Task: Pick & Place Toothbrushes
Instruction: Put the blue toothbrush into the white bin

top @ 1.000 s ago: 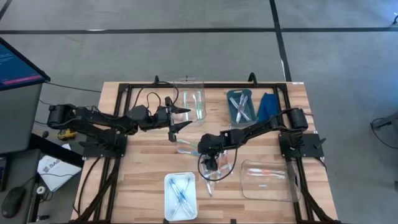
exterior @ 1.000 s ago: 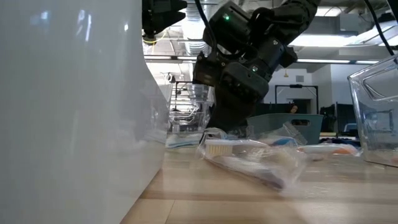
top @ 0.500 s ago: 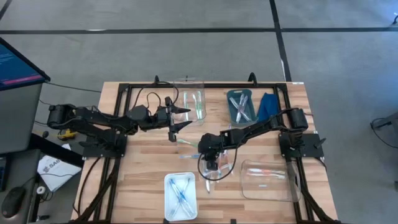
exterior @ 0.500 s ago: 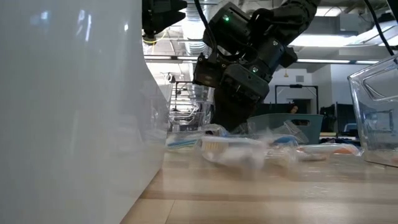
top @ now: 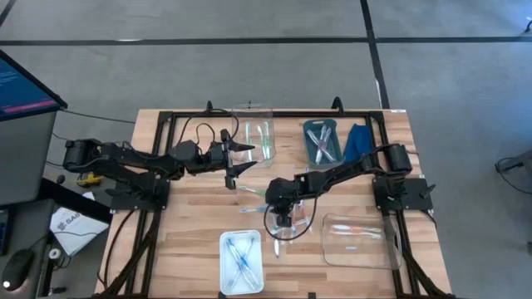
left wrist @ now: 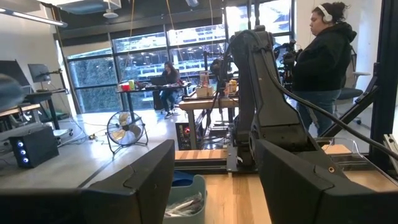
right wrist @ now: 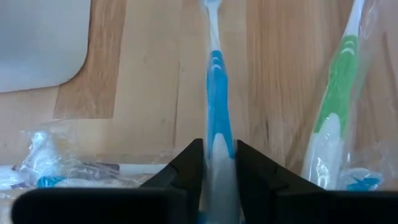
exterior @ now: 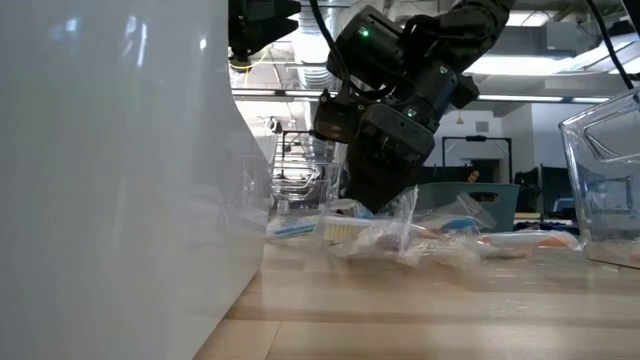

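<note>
Several wrapped toothbrushes lie loose on the wooden table's middle (top: 252, 192). My right gripper (top: 283, 218) points down among them and is shut on a blue-and-white toothbrush (right wrist: 214, 81) in a clear wrapper. The brush's head (exterior: 345, 231) shows in the low view. A green toothbrush (right wrist: 336, 106) lies flat beside it, and another wrapped one (right wrist: 62, 177) lies on its other side. My left gripper (top: 241, 159) hangs open above the table's far left part and holds nothing. My right gripper pinches the blue toothbrush's handle (right wrist: 216, 127) between its two fingers, which come from above and point down. The fingers stand on either side of the handle, across its length. The head end (right wrist: 210, 7) stretches away over the wood. The wrapper (exterior: 405, 215) is drawn up under the fingers.
A white tray (top: 226, 264) with brushes sits at the near edge; its wall (exterior: 110, 170) fills the low view's left. A clear bin (top: 359, 241) stands near right. A clear box (top: 253, 133), a teal bin (top: 309, 143) and a blue cloth (top: 359, 139) stand at the far side. A person (left wrist: 323, 56) stands beyond.
My right gripper has shut on the blue toothbrush's handle. Another wrapped brush, which lay flat and slanting toward the near edge, has been shifted, with its wrapper pulled up.
</note>
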